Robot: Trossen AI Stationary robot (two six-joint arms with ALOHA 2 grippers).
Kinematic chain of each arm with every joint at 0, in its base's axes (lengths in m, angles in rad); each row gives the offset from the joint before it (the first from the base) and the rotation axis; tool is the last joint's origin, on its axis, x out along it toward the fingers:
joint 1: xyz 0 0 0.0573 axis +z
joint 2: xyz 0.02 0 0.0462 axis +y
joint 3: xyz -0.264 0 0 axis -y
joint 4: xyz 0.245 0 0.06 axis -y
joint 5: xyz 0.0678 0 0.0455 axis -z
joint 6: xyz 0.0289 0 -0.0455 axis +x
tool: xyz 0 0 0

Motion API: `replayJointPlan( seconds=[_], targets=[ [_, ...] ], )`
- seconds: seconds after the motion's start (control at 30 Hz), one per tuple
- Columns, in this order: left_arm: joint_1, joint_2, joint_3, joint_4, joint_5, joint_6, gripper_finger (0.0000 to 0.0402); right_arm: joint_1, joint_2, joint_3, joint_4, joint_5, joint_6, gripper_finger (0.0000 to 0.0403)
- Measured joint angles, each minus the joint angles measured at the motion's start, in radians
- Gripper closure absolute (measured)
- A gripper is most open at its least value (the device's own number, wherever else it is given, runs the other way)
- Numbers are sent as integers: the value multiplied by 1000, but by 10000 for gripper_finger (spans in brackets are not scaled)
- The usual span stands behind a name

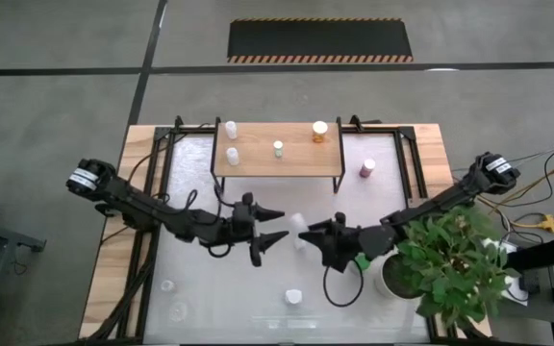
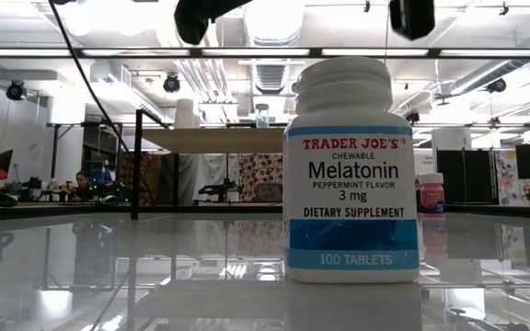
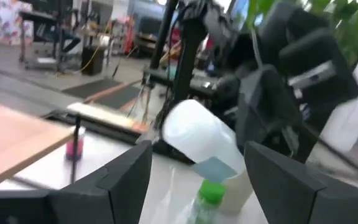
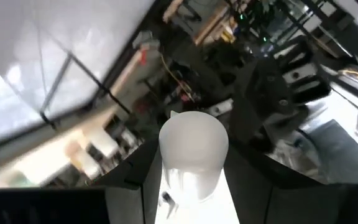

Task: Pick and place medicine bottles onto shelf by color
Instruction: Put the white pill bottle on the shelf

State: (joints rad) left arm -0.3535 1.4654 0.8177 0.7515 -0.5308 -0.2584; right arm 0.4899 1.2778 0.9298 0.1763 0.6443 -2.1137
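A white medicine bottle (image 1: 303, 231) is in my right gripper (image 1: 312, 234), in the air above the table's middle. My left gripper (image 1: 279, 225) is open and faces it from the left. Its fingers stand either side of the bottle's free end (image 3: 194, 130) without touching it. The light-wood shelf (image 1: 287, 165) stands at the far side. It carries two white bottles (image 1: 230, 130), a small one (image 1: 278, 149) and the orange one (image 1: 319, 132). The pink-maroon bottle (image 1: 367, 169) stands on the table right of the shelf. The green bottle (image 1: 362, 259) is by the plant. My right gripper is shut on the white bottle, pinching its body (image 4: 191, 177) between the two fingers. The fingers come level from the table's right. The bottle is lifted clear and lies roughly level, its free end (image 4: 193, 134) sticking out past the fingertips toward my left gripper.
A potted green plant (image 1: 450, 258) fills the near right corner under the right arm. A white Melatonin bottle (image 2: 352, 175) stands close to the low camera. Two clear ones (image 1: 167, 285) sit near the near edge. Black cables cross the table's middle.
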Motion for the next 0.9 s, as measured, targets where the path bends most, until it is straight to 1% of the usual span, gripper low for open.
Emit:
replayJointPlan(
  seconds=[0.07,0.13,0.23,0.33,0.43,0.53,0.67,0.9],
  targets=[
    [8,1,-21,64,24,-8,162,27,0,0,27,66,-50,266],
    [19,13,-36,137,39,-30,162,48,0,0,47,106,-64,266],
    [35,49,-40,222,61,-50,162,65,0,-1,46,124,-63,266],
    [55,110,-24,318,117,-65,161,65,8,-1,49,136,-64,266],
    [66,179,-7,441,189,-79,161,64,25,-1,47,183,-87,266],
    [70,226,5,526,199,-102,161,66,43,-1,51,232,-98,266],
    [83,249,8,540,185,-129,161,64,63,-1,47,248,-97,266],
    [99,250,9,528,182,-129,162,64,68,-1,46,238,-102,266]
  ],
)
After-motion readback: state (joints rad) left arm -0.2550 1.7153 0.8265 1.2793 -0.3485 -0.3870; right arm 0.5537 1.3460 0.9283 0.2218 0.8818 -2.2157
